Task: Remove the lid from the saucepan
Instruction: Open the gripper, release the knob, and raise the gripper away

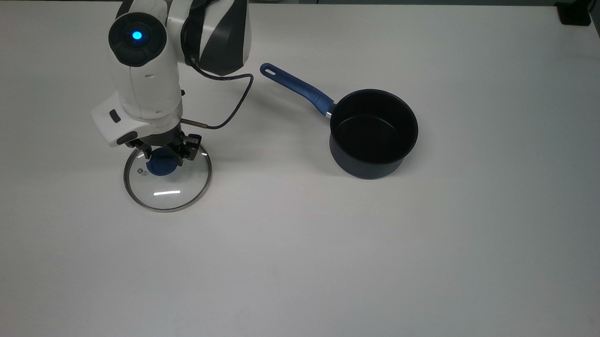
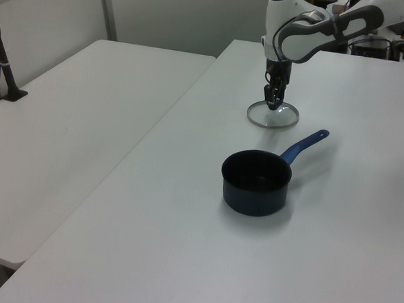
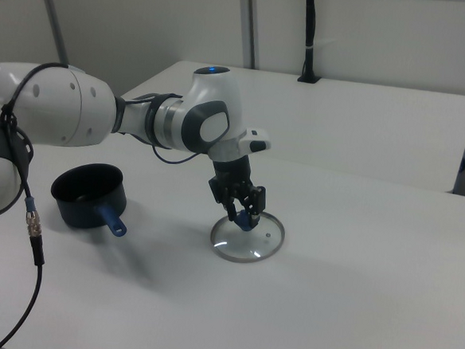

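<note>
Right, we see the gripper (image 1: pixel 164 153) closed on the blue knob (image 1: pixel 161 165) of the lid (image 1: pixel 167 179), fingers either side of it, pointing down from the white arm (image 1: pixel 143 83). In the right view the gripper (image 3: pixel 243 210) sits on the knob and the lid (image 3: pixel 248 237) looks flat on the worktop (image 1: pixel 376 266), or just touching it; we cannot tell if any gap is left underneath. In the left view the lid (image 2: pixel 273 115) lies beyond the saucepan (image 2: pixel 256 182), well apart from it.

The saucepan (image 1: pixel 373 133) stands open, black inside showing, well off to the top view's right of the lid, with its handle (image 1: pixel 297 88) running toward the top view's upper left. A dark cable (image 1: pixel 232 106) loops from the arm between lid and handle, touching neither.

We judge the lid is already off the saucepan, so the step in hand is putting it down and letting go. To do that well:
- make sure the rim sits flat on the worktop all round before opening; glass dropped from a tilt could rattle or slide
- open the fingers wide enough to clear the knob on both sides
- go straight up after release so a finger doesn't drag the knob and skid the lid
- keep the retreat away from the handle, which is the nearest thing to knock
</note>
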Controlling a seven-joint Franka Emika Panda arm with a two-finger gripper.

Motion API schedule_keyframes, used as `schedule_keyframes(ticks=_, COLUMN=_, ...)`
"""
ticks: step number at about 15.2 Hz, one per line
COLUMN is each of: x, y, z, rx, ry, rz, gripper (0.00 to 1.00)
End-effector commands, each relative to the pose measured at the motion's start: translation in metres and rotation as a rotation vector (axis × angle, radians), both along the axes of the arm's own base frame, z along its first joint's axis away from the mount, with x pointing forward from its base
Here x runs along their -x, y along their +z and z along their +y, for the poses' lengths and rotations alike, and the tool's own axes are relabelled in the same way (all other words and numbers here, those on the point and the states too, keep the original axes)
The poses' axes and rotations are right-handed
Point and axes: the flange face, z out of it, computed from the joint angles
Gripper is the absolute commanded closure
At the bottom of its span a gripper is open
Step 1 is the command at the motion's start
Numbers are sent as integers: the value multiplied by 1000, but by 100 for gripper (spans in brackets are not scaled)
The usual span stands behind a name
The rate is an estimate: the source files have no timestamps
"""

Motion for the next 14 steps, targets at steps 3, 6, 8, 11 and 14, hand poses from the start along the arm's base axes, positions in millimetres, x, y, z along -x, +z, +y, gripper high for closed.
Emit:
schedule_keyframes(ticks=3, x=0, y=-1, z=-3, rx=13, ry=-16, rz=-14, gripper=0)
schedule_keyframes(ticks=6, x=3, y=36, z=-2, rx=12, ry=-40, rz=-62, gripper=0)
schedule_keyframes(ticks=8, x=14, y=70, z=4, rx=7, ry=-77, rz=-58, gripper=0)
schedule_keyframes(ticks=11, x=42, y=124, z=26, rx=-7, ry=-71, rz=-7, gripper=0)
schedule_keyframes(ticks=14, x=78, y=162, z=60, rx=-29, ry=-41, rz=53, gripper=0)
